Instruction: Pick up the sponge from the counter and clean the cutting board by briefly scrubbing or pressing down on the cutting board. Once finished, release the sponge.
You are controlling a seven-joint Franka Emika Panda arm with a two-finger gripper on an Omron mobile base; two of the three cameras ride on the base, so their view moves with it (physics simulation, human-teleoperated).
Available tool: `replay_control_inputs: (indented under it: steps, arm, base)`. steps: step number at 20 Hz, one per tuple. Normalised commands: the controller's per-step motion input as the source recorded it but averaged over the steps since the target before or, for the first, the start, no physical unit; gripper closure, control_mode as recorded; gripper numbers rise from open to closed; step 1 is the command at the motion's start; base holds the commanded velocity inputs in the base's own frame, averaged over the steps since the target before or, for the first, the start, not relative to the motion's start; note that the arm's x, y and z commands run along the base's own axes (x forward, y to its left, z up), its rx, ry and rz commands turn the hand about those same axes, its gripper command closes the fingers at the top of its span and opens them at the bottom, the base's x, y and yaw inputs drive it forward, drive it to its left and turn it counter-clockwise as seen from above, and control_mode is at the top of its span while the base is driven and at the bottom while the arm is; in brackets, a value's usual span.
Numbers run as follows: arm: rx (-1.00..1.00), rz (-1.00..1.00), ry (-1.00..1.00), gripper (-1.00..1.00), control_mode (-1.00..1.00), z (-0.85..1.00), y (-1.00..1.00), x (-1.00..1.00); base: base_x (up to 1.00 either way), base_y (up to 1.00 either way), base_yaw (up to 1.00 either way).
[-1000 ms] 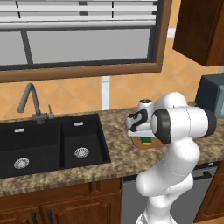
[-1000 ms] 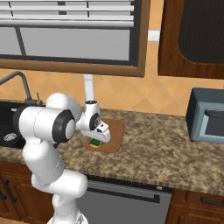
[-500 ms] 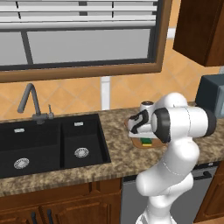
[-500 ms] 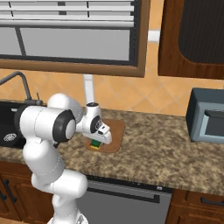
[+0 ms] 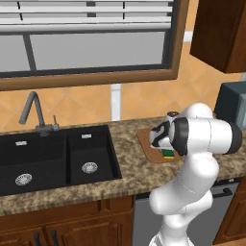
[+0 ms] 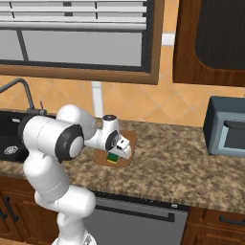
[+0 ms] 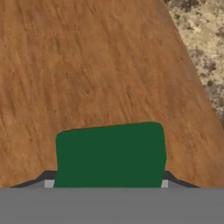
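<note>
The cutting board is a reddish-brown wooden slab lying on the speckled granite counter, right of the sink. My gripper is low over the board's near part, shut on the sponge. The sponge's dark green top and yellow layer rest against the wood. In the hand view the green sponge sits between my fingertips, with the board's grain spreading beyond it and a strip of counter at the upper right.
A black double sink with a grey faucet lies to the left. A dark microwave stands on the counter at the right. A tiled wall and window rise behind, and a dishwasher front is below.
My gripper has slid the sponge a little to the right across the cutting board. The jaws stay closed on it.
</note>
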Motion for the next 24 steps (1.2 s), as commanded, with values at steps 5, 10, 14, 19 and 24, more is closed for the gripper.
replay_control_inputs:
  steps: [5,10,14,19,24]
  arm:
    - [0.0,0.0,0.0,1.0,-1.0,-0.51,-0.09,0.0]
    - [0.0,0.0,-0.06,1.0,-1.0,0.1,0.0,0.06]
    - [0.0,0.0,-0.03,1.0,-1.0,0.22,0.0,0.39]
    - [0.0,0.0,0.0,1.0,-1.0,-0.29,0.0,0.28]
    - [0.0,0.0,0.0,1.0,-1.0,-0.67,0.0,0.07]
  base:
    - [0.0,0.0,0.0]
    - [0.0,0.0,0.0]
    - [0.0,0.0,0.0]
    - [0.0,0.0,0.0]
    - [0.0,0.0,0.0]
